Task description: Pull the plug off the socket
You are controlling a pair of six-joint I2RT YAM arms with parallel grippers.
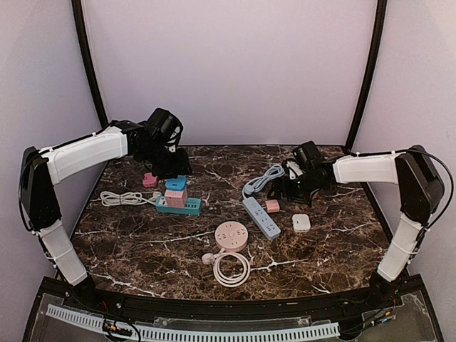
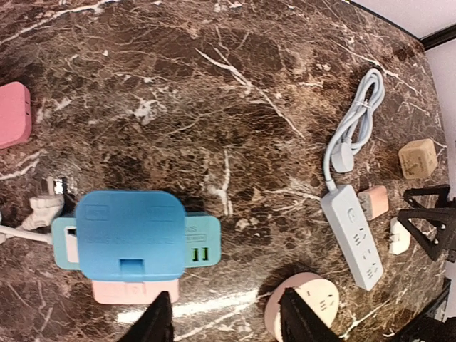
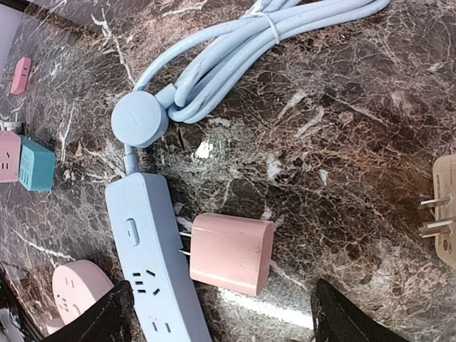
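A teal power strip [image 1: 187,207] lies left of centre with a pink plug [image 1: 175,197] seated on it and a blue plug on top of the pink one. In the left wrist view the blue plug [image 2: 128,235] covers most of the teal strip [image 2: 203,242], and the pink plug [image 2: 135,291] shows under its near edge. My left gripper [image 2: 228,322] is open and empty, above and just beside them. My right gripper [image 3: 224,320] is open and empty over a loose pink charger [image 3: 231,253], whose prongs point at the side of a light blue strip [image 3: 153,263].
A round pink socket [image 1: 231,236] with a coiled cord [image 1: 229,268] lies near centre. A white plug [image 1: 301,222] and a beige plug [image 3: 445,214] lie at the right. A small pink adapter [image 1: 149,179] and a white cord [image 1: 121,198] lie at the left.
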